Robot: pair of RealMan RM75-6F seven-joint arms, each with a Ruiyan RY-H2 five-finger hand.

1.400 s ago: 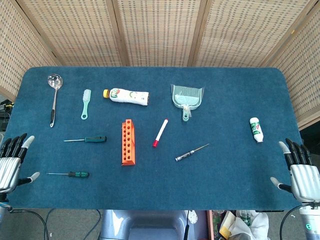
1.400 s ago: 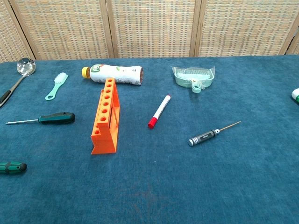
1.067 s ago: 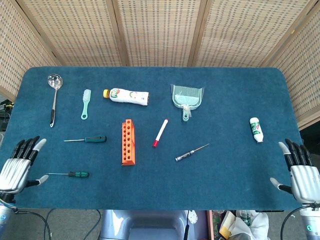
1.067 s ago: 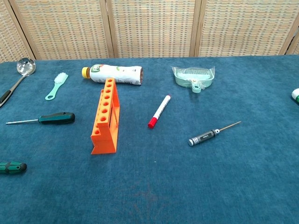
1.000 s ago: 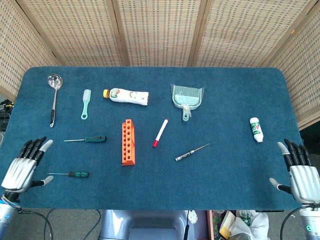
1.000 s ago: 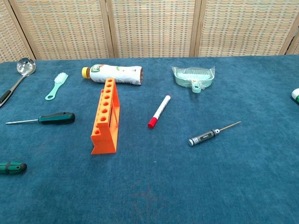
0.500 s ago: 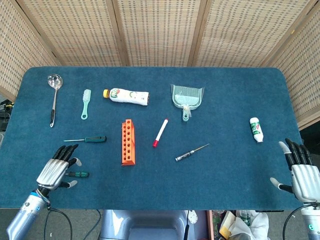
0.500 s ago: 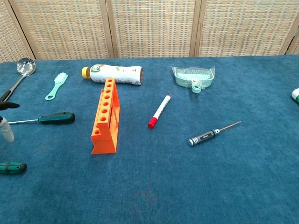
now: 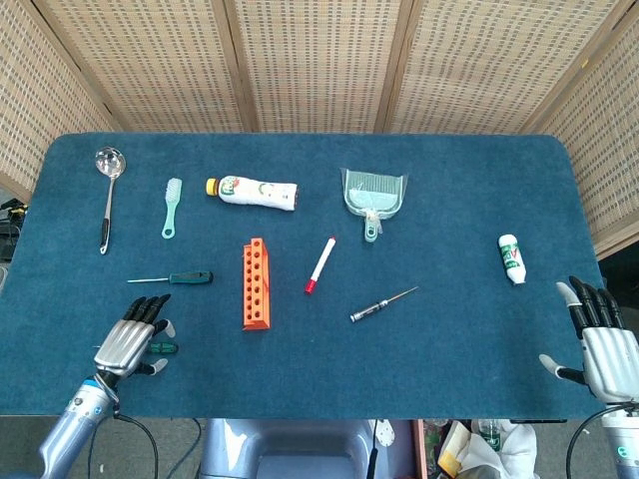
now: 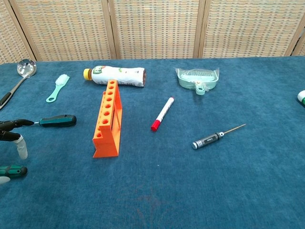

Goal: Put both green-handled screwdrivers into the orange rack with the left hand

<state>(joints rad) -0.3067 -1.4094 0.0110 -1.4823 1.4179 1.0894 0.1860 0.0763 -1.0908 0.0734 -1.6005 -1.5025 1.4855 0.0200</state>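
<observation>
Leftmost, left hand [image 9: 132,336] spread and empty, seemingly just above the near green-handled screwdriver [image 10: 13,170]; second green-handled screwdriver [image 9: 189,277] farther back, orange rack [image 9: 256,284] to their right. Light, stiff, apt to roll: best pinched by the handle. Far right, right hand [image 9: 602,343] spread, empty.

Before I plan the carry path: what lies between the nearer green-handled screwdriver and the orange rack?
Bare blue cloth only, in both views, between the nearer green-handled screwdriver and orange rack.
</observation>
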